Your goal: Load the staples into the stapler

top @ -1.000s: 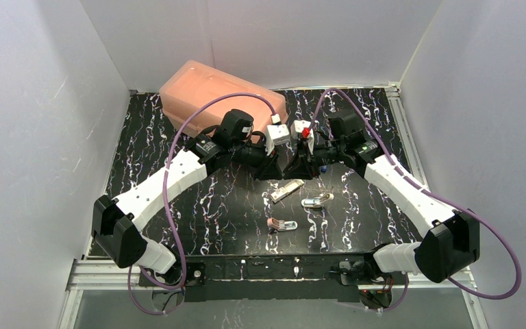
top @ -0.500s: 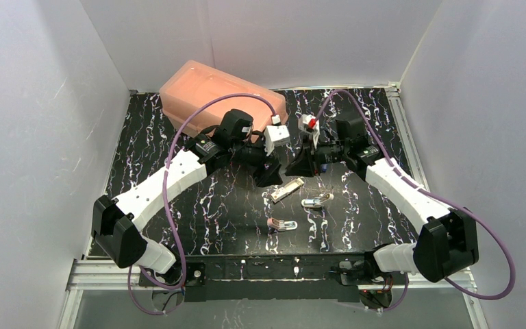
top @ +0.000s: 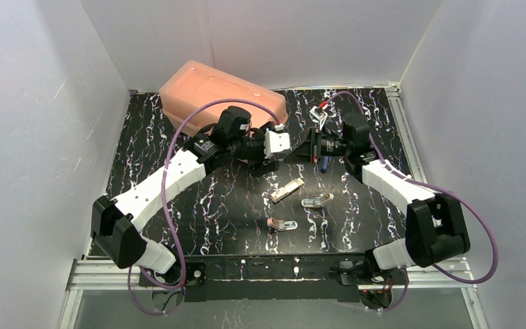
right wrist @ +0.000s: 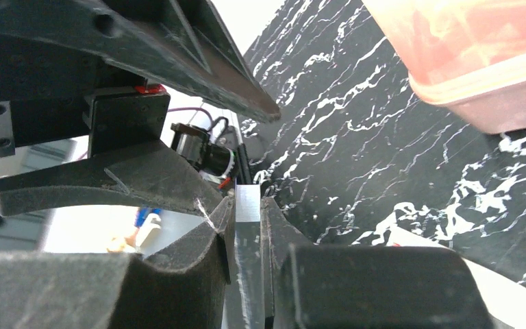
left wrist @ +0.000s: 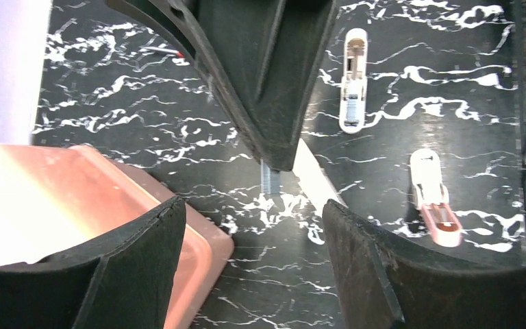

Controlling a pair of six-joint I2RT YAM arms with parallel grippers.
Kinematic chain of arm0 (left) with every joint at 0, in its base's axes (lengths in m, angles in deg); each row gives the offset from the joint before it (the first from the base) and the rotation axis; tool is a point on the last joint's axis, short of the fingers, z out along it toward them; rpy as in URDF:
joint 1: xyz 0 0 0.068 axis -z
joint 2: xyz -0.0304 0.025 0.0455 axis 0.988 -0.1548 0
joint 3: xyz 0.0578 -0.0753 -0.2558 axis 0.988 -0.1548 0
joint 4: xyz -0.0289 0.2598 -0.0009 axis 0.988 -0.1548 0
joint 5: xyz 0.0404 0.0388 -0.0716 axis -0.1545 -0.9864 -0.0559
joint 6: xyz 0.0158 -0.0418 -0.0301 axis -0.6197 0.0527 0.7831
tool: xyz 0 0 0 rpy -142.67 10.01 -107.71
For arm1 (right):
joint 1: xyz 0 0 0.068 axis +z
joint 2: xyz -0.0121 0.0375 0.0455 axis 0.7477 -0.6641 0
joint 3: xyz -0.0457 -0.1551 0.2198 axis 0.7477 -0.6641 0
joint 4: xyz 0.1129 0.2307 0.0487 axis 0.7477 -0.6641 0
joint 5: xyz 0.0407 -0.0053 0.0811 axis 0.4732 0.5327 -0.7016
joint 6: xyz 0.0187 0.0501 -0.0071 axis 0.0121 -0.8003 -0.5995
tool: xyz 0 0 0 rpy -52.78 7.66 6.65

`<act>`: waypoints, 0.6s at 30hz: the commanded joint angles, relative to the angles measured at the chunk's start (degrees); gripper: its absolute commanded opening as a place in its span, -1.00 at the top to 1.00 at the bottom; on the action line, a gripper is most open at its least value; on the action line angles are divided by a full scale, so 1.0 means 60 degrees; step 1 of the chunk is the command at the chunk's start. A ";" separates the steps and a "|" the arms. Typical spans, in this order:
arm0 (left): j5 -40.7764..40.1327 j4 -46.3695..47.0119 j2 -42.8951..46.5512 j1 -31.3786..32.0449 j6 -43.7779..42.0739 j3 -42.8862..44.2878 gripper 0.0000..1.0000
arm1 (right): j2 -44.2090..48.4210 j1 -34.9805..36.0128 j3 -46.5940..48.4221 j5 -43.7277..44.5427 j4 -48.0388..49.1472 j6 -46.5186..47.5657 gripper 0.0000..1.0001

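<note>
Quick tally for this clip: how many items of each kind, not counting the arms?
Staplers: 3
Staple strip: 1
Pink box: 1
Total: 5

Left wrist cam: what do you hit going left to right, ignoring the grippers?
pink plastic container → staple strip → white stapler → pink-and-white stapler
</note>
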 commanded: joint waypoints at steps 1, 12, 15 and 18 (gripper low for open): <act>-0.0378 0.0563 0.0199 -0.0018 -0.0551 0.0017 -0.36 | -0.0079 -0.0074 -0.0169 0.0056 0.1186 -0.1358 0.83; -0.0169 0.0570 0.0033 0.0154 -0.0554 0.0044 0.16 | -0.0145 -0.0187 -0.0189 0.0100 0.1334 -0.1933 0.84; -0.0212 0.0578 -0.0051 0.0197 -0.0524 0.0159 0.25 | -0.0148 -0.0217 -0.0196 0.0115 0.1353 -0.1956 0.84; -0.0298 0.0569 -0.0132 0.0281 -0.0552 0.0192 0.28 | -0.0134 -0.0243 -0.0229 0.0140 0.1364 -0.1985 0.85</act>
